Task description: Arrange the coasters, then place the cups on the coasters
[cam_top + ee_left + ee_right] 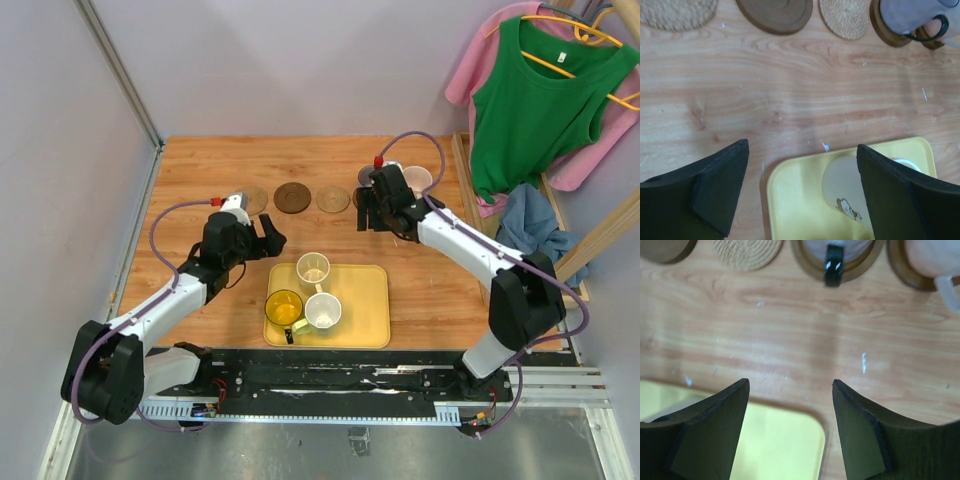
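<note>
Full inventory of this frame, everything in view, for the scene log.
coasters: five, three dark brown, two tan, row across far table
grey-purple cup: one, on dark coaster, right in row
pale pink cup: one, on rightmost coaster
yellow cup, cream-green cup, cream-white cup: one each, on tray
tray: one, yellow, near centre
table: one, wood
green top, pink garment, blue cloth: one each, far right
left claw: open, empty, over tray's far-left corner
right claw: open, empty, between tray and row

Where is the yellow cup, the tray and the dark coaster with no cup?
yellow cup (284,308), top view, its inside.
tray (366,300), top view, bare right side.
dark coaster (293,197), top view, its middle.
</note>
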Controlling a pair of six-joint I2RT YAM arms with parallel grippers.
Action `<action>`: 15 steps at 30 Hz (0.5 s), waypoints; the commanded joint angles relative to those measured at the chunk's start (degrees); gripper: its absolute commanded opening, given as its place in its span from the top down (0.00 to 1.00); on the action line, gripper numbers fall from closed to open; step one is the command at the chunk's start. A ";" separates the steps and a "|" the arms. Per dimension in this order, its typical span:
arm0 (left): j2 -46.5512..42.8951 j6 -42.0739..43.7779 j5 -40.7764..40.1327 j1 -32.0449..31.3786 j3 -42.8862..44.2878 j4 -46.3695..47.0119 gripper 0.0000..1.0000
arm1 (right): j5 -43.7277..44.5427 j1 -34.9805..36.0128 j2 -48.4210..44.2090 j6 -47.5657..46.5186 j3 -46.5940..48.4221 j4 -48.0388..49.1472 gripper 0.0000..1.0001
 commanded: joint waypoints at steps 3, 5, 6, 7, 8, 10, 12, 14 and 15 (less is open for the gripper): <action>-2.83 -0.02 1.96 -1.53 -3.30 -2.29 0.30 | -5.64 4.53 -6.29 1.40 -5.76 0.32 0.34; -2.92 -0.14 1.98 -1.98 -3.64 -2.49 0.40 | -8.01 5.28 -7.02 1.37 -7.13 0.87 0.35; -2.83 -0.21 2.06 -2.24 -3.70 -2.64 0.44 | -9.25 5.63 -7.22 1.27 -7.80 1.20 0.36; -2.73 -0.25 2.12 -2.54 -3.72 -2.72 0.50 | -10.32 5.97 -7.41 1.19 -8.43 1.48 0.37; -2.51 -0.25 2.14 -2.91 -3.79 -2.76 0.54 | -11.17 6.31 -7.53 1.02 -8.86 1.69 0.37; -1.78 -0.27 1.86 -3.78 -3.84 -2.98 0.63 | -12.02 7.28 -7.60 0.73 -9.49 1.85 0.38; -1.01 -0.25 1.50 -4.69 -3.63 -3.53 0.71 | -12.66 7.97 -7.72 0.51 -10.08 1.78 0.38; -0.09 -0.22 0.88 -5.78 -3.22 -4.23 0.79 | -12.71 8.58 -8.10 0.10 -10.81 1.70 0.39; 0.34 -0.26 0.76 -6.13 -2.96 -4.63 0.82 | -12.40 8.83 -8.26 -0.06 -11.17 1.53 0.39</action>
